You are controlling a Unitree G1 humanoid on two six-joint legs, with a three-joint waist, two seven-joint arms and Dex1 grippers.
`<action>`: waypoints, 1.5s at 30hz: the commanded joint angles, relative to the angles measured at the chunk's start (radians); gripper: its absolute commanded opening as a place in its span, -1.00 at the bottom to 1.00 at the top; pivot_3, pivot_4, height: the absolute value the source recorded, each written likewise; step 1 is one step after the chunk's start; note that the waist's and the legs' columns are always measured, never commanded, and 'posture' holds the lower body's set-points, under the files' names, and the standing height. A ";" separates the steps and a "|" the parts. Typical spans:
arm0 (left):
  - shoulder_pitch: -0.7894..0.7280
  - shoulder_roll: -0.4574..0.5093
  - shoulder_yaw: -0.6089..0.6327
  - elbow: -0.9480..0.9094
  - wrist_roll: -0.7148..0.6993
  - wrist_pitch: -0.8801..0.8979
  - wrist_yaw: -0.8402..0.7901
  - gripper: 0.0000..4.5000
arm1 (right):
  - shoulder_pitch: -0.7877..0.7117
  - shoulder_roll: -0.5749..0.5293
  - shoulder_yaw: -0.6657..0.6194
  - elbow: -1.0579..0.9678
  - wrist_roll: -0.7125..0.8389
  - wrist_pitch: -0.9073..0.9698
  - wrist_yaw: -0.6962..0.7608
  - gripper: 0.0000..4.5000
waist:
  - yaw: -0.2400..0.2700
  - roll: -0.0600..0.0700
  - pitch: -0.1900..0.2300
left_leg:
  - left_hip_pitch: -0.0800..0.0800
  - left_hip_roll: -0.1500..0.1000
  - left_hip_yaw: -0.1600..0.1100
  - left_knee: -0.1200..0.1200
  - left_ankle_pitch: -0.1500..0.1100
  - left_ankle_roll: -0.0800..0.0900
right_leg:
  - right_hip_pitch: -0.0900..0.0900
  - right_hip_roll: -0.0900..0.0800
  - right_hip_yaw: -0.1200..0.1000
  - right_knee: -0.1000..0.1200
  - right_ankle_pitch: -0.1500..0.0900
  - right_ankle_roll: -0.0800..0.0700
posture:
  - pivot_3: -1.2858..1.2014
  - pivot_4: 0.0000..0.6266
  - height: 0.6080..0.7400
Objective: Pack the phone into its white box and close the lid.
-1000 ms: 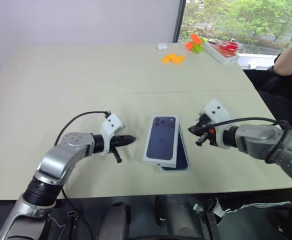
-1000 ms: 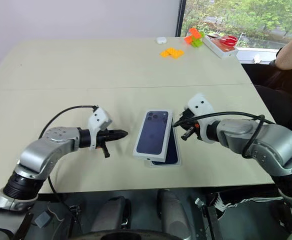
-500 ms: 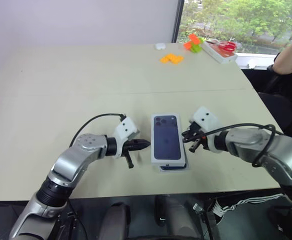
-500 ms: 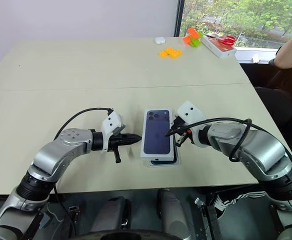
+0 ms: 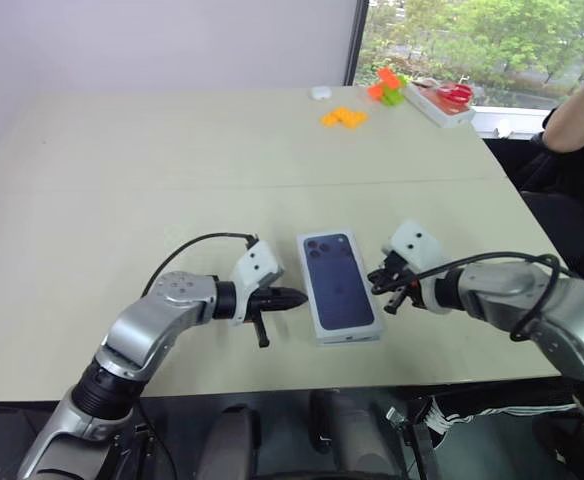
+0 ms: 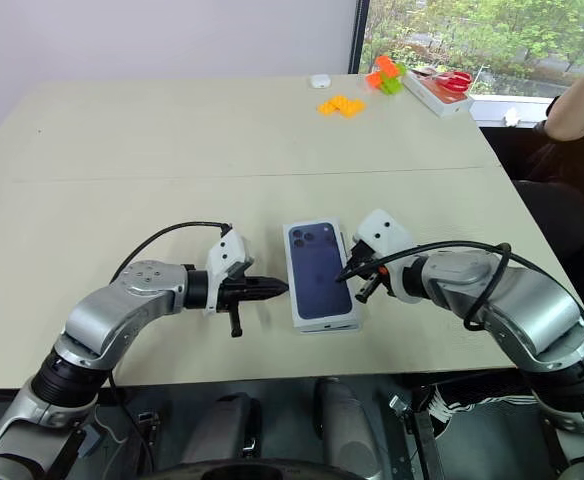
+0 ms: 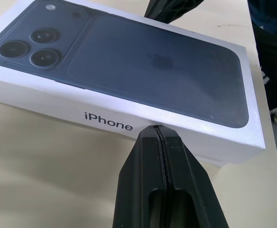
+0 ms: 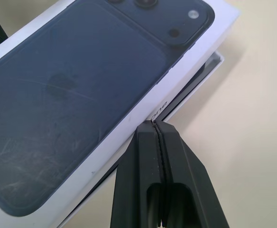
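Observation:
The lid [image 5: 340, 285], white with a dark blue phone picture on top, lies over the white box near the table's front edge. It sits slightly askew, so a corner of the box's rim [image 8: 217, 61] sticks out beneath it. The phone is almost hidden under the lid; a dark sliver [image 8: 198, 78] shows inside that rim. My left gripper [image 5: 297, 297] is shut, its tip against the lid's left long side by the lettering [image 7: 108, 122]. My right gripper [image 5: 377, 280] is shut too, its tip pressed to the lid's right side.
At the table's far right lie orange blocks [image 5: 344, 117], orange and green blocks [image 5: 387, 85], a white tray with red scissors [image 5: 442, 100] and a small white object [image 5: 320, 92]. A person's arm [image 5: 582, 105] shows at the right edge.
Both grippers have closed in on the lid from either side. The lid has swung and slid to lie straighter over the box, covering the phone that showed beneath it.

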State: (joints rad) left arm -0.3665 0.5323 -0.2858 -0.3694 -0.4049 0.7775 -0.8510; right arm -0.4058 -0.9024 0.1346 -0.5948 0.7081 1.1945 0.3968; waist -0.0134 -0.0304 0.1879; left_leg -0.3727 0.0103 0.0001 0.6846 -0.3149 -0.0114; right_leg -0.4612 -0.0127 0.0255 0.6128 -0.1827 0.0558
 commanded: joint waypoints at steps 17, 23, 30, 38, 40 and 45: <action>-0.031 -0.022 -0.028 -0.047 -0.021 -0.010 -0.025 -1.00 | 0.032 -0.011 -0.038 -0.109 -0.008 0.028 0.092 -0.99 | 0.000 0.000 0.000 | 0.000 0.000 0.000 0.000 0.000 0.000 | 0.000 0.000 0.000 0.000 0.000 0.000 | 0.03 -0.52 0.78; -0.030 -0.021 -0.025 -0.063 -0.034 0.004 -0.034 -1.00 | 0.044 -0.016 -0.048 -0.121 -0.011 0.027 0.106 -0.99 | 0.000 0.000 0.000 | 0.000 0.000 0.000 0.000 0.000 0.000 | 0.000 0.000 0.000 0.000 0.000 0.000 | 0.03 -0.52 0.78; -0.035 -0.018 -0.010 -0.065 -0.046 0.012 -0.044 -1.00 | 0.033 -0.008 -0.059 -0.125 -0.012 0.036 0.115 -0.99 | 0.000 0.000 0.000 | 0.000 -0.001 0.000 0.000 0.000 0.000 | 0.000 0.000 0.000 0.000 0.000 0.000 | 0.03 -0.52 0.78; -0.028 -0.008 -0.017 -0.072 -0.044 0.012 -0.047 -1.00 | 0.039 -0.008 -0.067 -0.130 -0.007 0.044 0.122 -0.99 | 0.000 0.000 0.000 | 0.000 -0.001 0.000 0.000 0.000 0.000 | 0.000 0.000 0.000 0.000 0.000 0.000 | 0.03 -0.52 0.78; -0.027 -0.007 -0.021 -0.067 -0.038 0.009 -0.046 -1.00 | 0.046 -0.009 -0.065 -0.134 -0.007 0.047 0.125 -0.99 | 0.000 0.000 0.000 | 0.000 -0.001 0.000 0.000 0.000 0.000 | 0.000 0.000 0.000 0.000 0.000 0.000 | 0.03 -0.52 0.78; -0.029 -0.003 -0.033 -0.053 -0.019 0.000 -0.043 -1.00 | 0.068 -0.007 -0.062 -0.146 -0.009 0.052 0.126 -0.99 | 0.001 0.000 0.000 | 0.000 -0.001 0.000 0.000 0.000 0.000 | 0.000 0.000 0.000 0.000 0.000 0.000 | 0.03 -0.52 0.78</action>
State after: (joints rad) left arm -0.3797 0.5405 -0.3021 -0.3959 -0.4222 0.8010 -0.8921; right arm -0.3384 -0.9213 0.0712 -0.6751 0.6718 1.2583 0.4945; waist -0.0128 -0.0304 0.1879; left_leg -0.3725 0.0098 0.0001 0.6846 -0.3149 -0.0114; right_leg -0.4611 -0.0127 0.0255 0.6130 -0.1825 0.0560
